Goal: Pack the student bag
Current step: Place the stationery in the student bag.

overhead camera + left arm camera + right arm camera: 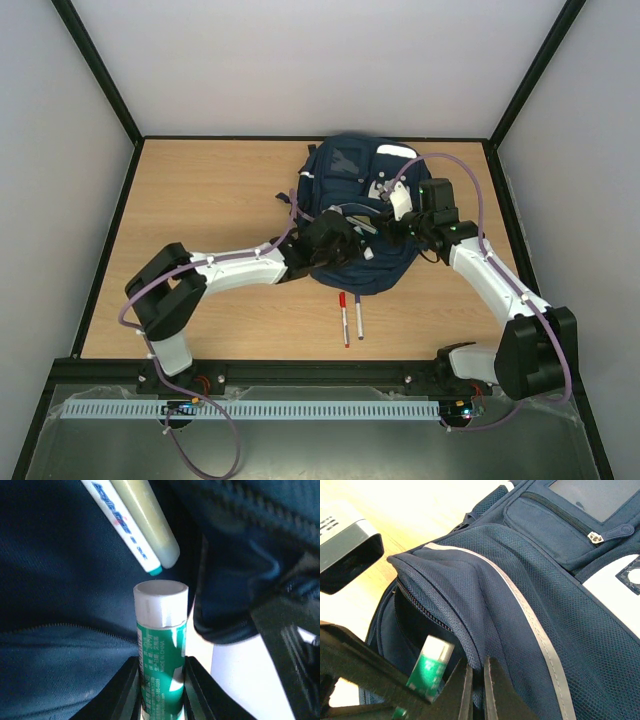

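- The student bag (335, 185) is laid on the wooden table (200, 200), at the middle of its far side, with an unzipped opening turned toward the arms.
- A green-and-white glue stick (160, 630) with a white cap is pinched between the jaws of the left gripper (161, 680) and is held inside that opening.
- Further inside, a white marker (122, 525) and a yellow-green marker (147, 522) are seen side by side.
- The lifted, grey-striped edge of the opening is clamped by the right gripper (477, 667), whose jaws are pressed onto the fabric.
- A red-capped pen (343, 315) and a second pen (359, 322) are seen lying side by side on the table, just in front of the bag.
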Motion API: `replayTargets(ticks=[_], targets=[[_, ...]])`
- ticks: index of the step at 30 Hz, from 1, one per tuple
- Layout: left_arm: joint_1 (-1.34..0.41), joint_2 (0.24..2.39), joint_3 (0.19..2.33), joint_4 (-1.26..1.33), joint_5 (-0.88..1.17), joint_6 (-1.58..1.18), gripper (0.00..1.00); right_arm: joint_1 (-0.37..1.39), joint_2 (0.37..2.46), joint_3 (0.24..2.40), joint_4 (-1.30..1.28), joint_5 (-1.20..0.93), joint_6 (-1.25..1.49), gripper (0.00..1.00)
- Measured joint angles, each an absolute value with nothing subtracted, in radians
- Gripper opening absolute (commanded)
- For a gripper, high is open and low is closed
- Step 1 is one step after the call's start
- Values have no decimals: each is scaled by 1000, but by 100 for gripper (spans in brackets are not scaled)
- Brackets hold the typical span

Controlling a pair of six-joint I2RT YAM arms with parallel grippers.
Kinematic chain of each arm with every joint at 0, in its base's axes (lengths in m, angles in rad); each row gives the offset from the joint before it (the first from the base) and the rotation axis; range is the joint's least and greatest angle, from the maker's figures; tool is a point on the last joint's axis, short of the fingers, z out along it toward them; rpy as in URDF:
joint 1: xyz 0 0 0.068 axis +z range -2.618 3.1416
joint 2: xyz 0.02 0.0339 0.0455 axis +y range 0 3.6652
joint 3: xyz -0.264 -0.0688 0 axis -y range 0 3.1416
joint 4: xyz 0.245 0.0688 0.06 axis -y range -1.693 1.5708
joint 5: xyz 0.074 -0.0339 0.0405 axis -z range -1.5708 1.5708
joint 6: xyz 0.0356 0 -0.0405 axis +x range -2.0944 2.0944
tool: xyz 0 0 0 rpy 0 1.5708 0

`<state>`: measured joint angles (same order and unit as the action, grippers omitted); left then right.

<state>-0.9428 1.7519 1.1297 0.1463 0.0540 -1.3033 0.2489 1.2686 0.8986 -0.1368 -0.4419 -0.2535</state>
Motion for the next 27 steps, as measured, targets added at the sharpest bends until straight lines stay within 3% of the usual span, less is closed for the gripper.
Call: replayTargets(ticks=[17,24,27], targets=[[-894,1981,1290,189,-130,-1542,13,248,1268,899,-136,-441,-246,1],[-895,1998,1301,213,-151,-1588,19,248,1268,899,-136,-441,-246,1],[-896,2000,1304,219,-158,-1596,28,248,1268,899,-135,-441,-246,1]])
